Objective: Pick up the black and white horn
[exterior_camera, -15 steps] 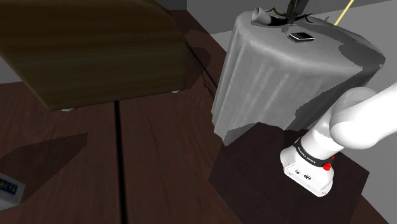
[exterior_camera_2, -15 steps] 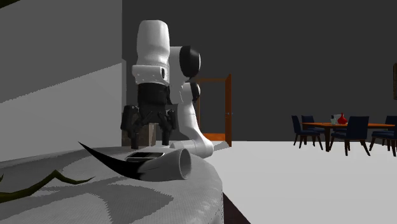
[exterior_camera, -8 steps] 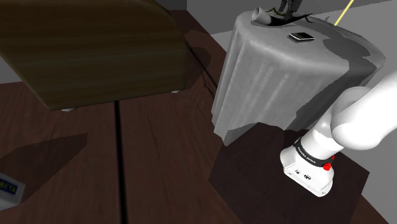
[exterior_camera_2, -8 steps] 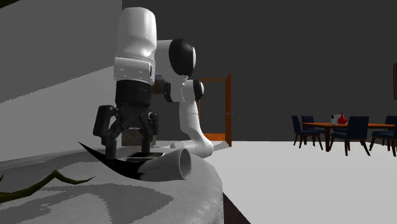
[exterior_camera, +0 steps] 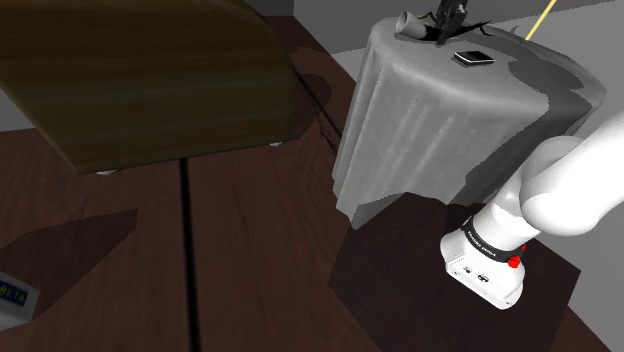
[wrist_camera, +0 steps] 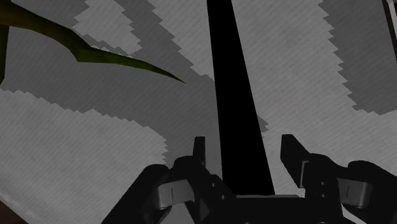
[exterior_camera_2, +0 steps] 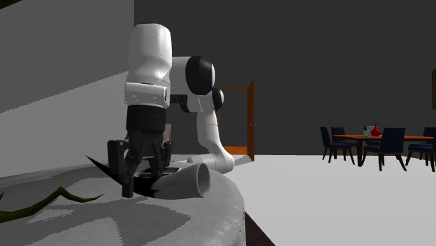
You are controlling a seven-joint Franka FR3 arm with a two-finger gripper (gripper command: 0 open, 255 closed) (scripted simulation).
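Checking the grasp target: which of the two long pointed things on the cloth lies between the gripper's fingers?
The black-tipped horn, running straight between the fingers of the open gripper. The olive-green curved strip lies off to one side, outside them.

A round table (exterior_camera: 430,120) draped in grey cloth carries a flat dark slab (exterior_camera: 473,56) and an olive-green stem (wrist_camera: 108,58). Dark wood floor (exterior_camera: 230,260) lies around it. Far off stand a dining table (exterior_camera_2: 353,137), blue chairs (exterior_camera_2: 337,140) and a red vase (exterior_camera_2: 376,131).
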